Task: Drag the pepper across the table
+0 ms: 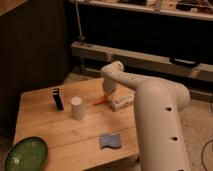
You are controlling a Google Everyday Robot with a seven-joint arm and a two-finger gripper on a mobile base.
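The pepper (pixel 99 101) is a slim orange-red tapered thing lying on the bamboo-coloured table (pixel 55 129), right of the white cup (pixel 76 108), its pointed end toward the cup. My gripper (pixel 106 95) reaches down from the white arm onto the pepper's thick end, near the table's far right part. The arm hides the thick end and the point of contact.
A white rectangular packet (pixel 122 102) lies just right of the gripper. A black upright object (pixel 58 99) stands left of the cup. A green plate (pixel 25 154) sits at the front left corner. A blue sponge (pixel 110 141) lies near the front edge.
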